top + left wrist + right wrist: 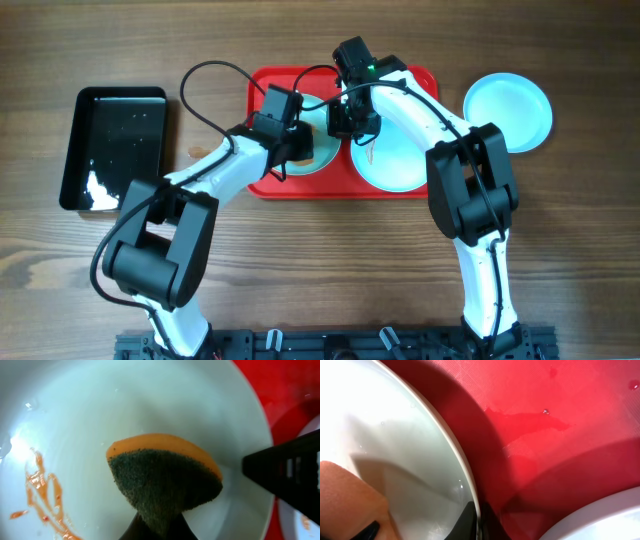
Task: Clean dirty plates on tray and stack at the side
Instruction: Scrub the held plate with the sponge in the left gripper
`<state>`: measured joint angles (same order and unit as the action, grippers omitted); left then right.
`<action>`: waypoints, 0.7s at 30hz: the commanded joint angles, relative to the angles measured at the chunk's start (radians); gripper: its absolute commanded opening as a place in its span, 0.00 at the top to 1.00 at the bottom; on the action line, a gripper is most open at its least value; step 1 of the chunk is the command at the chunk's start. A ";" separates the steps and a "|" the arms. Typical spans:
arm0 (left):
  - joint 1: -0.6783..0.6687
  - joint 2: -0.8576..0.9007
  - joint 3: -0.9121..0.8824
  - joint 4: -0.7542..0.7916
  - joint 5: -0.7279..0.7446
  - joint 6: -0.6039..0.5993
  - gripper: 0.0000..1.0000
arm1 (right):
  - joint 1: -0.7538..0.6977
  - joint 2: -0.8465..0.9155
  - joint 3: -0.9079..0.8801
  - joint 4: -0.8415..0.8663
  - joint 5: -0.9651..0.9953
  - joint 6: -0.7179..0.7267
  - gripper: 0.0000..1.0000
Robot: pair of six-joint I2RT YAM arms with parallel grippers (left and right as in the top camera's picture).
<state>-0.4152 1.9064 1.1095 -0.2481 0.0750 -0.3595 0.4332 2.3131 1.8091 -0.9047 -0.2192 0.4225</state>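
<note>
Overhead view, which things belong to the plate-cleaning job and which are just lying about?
In the job: red tray; smeared plate; second plate on tray; plate set aside; sponge in left gripper; right gripper on the smeared plate's rim.
Lying about: black tray.

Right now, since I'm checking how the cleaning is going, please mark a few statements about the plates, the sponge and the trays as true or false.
1. The left fingers hold a sponge over a plate. True.
2. All three plates sit on the red tray. False: the red tray carries two; a third plate lies on the table to the right of it.
3. The plate under the sponge is spotless. False: orange-red smears streak it.
4. The right fingers pinch that plate's rim. True.
5. The black tray lies right of the red tray. False: the black tray lies left of it.
</note>
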 commanded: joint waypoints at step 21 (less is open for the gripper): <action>0.019 0.085 0.008 -0.078 -0.553 0.278 0.96 | 0.007 0.025 -0.057 0.014 0.090 -0.001 0.96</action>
<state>-0.4213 1.9400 1.1271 -0.3099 -0.2962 -0.1471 0.4332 2.3054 1.7920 -0.8864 -0.2192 0.4225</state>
